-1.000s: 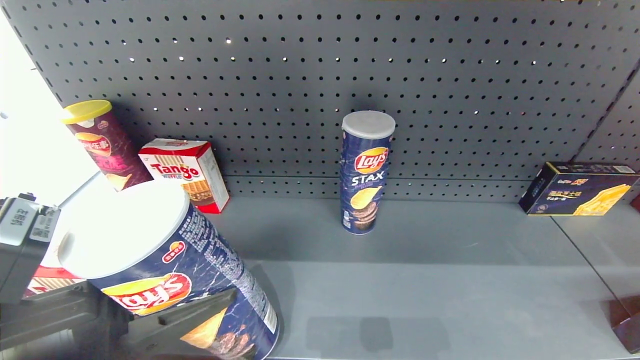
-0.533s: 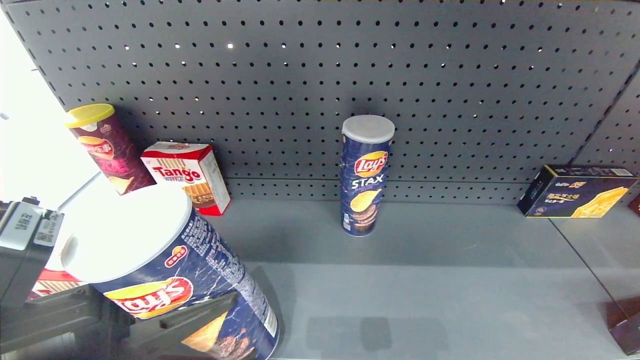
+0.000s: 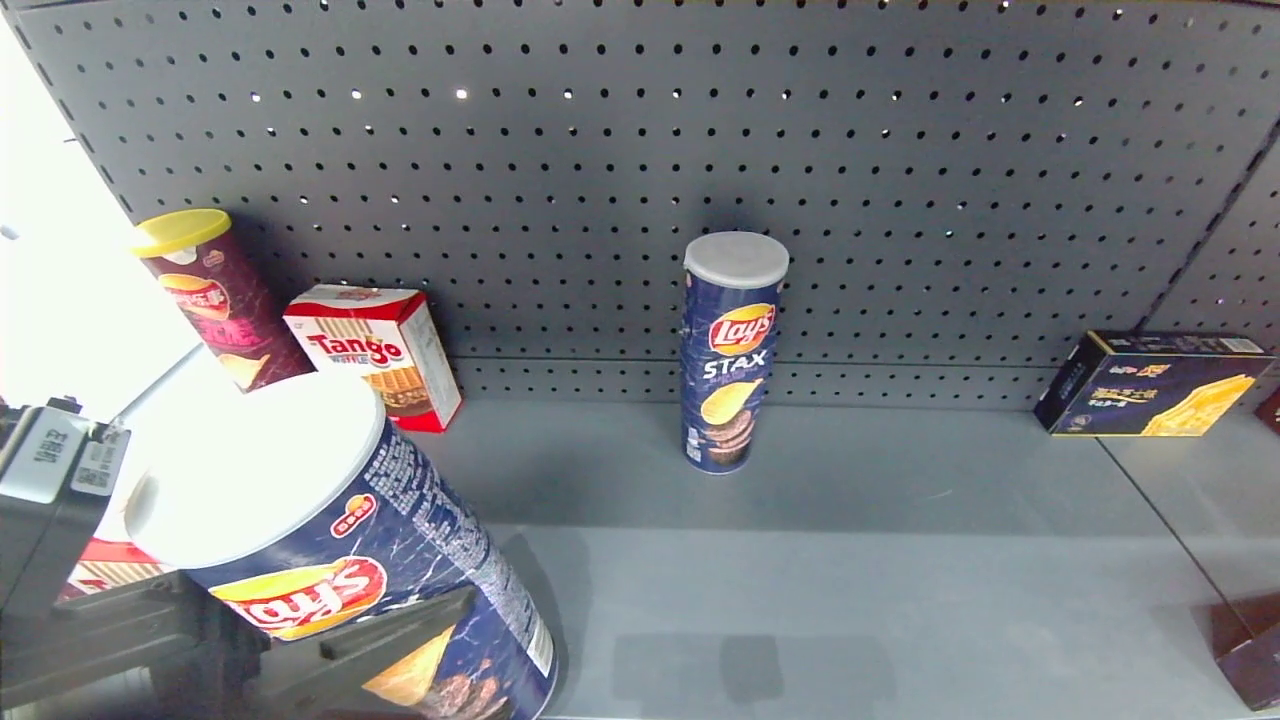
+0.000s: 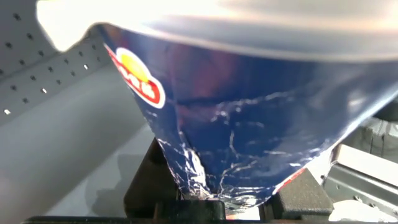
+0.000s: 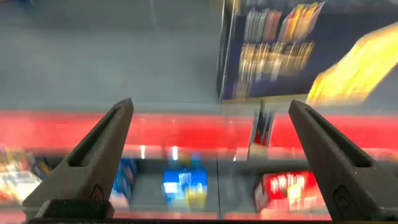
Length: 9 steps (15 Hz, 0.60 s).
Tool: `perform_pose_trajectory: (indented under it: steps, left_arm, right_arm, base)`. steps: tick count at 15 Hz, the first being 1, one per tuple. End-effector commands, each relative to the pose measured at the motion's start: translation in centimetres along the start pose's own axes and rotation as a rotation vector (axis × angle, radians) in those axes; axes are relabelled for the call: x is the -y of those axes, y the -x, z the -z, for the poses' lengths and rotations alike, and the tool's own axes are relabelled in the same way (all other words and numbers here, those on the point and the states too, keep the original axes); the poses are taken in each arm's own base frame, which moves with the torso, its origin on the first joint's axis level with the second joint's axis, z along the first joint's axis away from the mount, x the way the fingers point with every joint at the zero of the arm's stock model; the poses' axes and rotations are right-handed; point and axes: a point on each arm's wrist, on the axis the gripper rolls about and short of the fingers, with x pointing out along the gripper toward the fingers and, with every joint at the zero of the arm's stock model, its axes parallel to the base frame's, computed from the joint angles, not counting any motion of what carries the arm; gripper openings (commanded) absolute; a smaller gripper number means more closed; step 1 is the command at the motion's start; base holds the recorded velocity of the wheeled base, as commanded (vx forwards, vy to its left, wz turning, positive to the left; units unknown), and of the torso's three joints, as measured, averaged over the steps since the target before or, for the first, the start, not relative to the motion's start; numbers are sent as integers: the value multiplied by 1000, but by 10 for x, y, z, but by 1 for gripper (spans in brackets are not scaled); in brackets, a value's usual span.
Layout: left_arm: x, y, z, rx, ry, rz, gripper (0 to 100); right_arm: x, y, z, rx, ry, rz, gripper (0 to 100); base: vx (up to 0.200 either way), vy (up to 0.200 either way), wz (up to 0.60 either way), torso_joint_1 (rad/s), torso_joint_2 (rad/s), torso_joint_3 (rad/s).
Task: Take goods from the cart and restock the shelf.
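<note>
- The left tool (image 3: pixel 250 640) sits in the lower left corner of the head view. Its dark fingers (image 4: pixel 149 186) are clamped on the dark blue cardboard crisp tube with a white plastic lid (image 3: pixel 330 540).
- This tube is the task's item. It leans, with the lid up toward the left edge of the frame and the base down toward the bottom edge. Whether the base touches the grey metal shelf (image 3: pixel 850 560) cannot be told.
- The right tool (image 5: pixel 211 168) has its two dark fingers spread well apart with nothing between them. Beyond them is a blur of a dark blue and yellow pack (image 5: pixel 298 56) above a red strip (image 5: pixel 186 130).
- Just behind the held tube, at the left edge of the head view, part of a red and white carton (image 3: pixel 100 570) shows.
- At the lower right corner of the head view, a dark reddish-brown item (image 3: pixel 1245 650) is cut off by the frame edge.
- Farther back at centre frame, a second dark blue crisp tube with a grey lid (image 3: pixel 728 360) stands upright on the shelf, close to the grey perforated back panel (image 3: pixel 600 150).
- At the upper left, a red and white wafer box (image 3: pixel 375 350) stands against the back panel. Just beside it, nearer the left edge, is a maroon crisp tube with a yellow lid (image 3: pixel 205 295).
- At the far right, well apart from the others, a flat dark blue box with a yellow picture (image 3: pixel 1150 385) lies against the back panel.
</note>
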Motion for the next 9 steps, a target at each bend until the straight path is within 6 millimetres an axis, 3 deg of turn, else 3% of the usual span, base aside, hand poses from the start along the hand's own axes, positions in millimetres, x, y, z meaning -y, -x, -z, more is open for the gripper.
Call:
perform_pose_trajectory:
  steps: [1,3,5,7,8,9]
  left_arm:
    - [0,-1,-2,6,-2,1,0]
    - [-1,-3,3,-13,5,6,0]
    - [-1,-3,0,-5,2,8,0]
    - [-1,-3,-1,1,-1,8,0]
    - [-1,-3,-1,-1,0,5,0]
    - [-1,-3,-1,-1,0,4,0]
  right_arm:
    - [1,0,-62,54,-22,-14,100]
    - [1,-13,-114,22,-12,-134,100]
    - [-1,-27,-145,24,77,-183,100]
    - [-2,-36,-150,5,91,-208,100]
    - [-7,-53,-154,-46,122,-282,100]
    - [-7,-57,-156,-60,123,-286,100]
  base:
    - [0,0,0,0,0,0]
    - [0,0,0,0,0,0]
    - [0,0,0,0,0,0]
    - [0,0,0,0,0,0]
    - [0,0,0,0,0,0]
    - [0,0,0,0,0,0]
